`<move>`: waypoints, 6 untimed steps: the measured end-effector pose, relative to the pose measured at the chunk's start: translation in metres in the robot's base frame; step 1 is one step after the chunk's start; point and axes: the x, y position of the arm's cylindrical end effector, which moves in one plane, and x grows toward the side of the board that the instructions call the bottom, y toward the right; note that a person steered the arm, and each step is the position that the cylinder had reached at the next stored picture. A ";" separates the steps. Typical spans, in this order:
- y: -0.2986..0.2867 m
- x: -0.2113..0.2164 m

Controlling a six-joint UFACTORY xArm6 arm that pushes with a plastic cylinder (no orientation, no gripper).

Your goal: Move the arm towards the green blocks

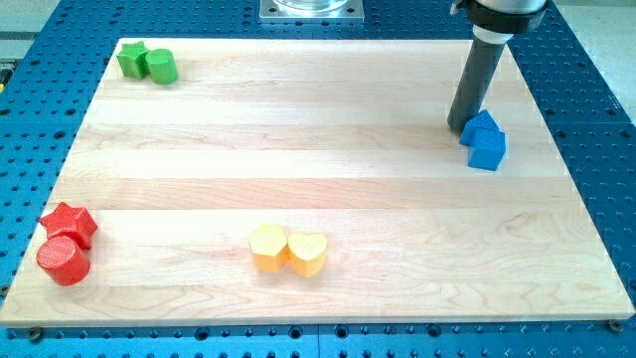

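Tip first: my tip sits on the wooden board near the view's top right, and the dark rod above it rises straight up to the arm at the view's top edge. You have no jaws to read here; the rod ends bare and holds nothing. Just to the view's right of the tip, touching it or nearly so, you see two blue blocks pressed together: the upper blue block closest to the rod, and the lower blue block just below it. Their exact shapes are hard to make out.

Look across the board to find the task's blocks. The green star-like block and the green cylinder lie touching each other at the view's top left corner, well apart from the tip, with the whole width of the board between them.

Along the view's bottom, you have a yellow hexagonal block and a yellow heart-shaped block side by side, touching, a little left of the middle. At the bottom left, a red star-shaped block rests against a red cylinder below it. Around the board you see a blue perforated table.
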 end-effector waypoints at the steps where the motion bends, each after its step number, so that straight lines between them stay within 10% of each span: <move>1: -0.004 -0.004; 4: -0.330 -0.007; 6: -0.410 -0.066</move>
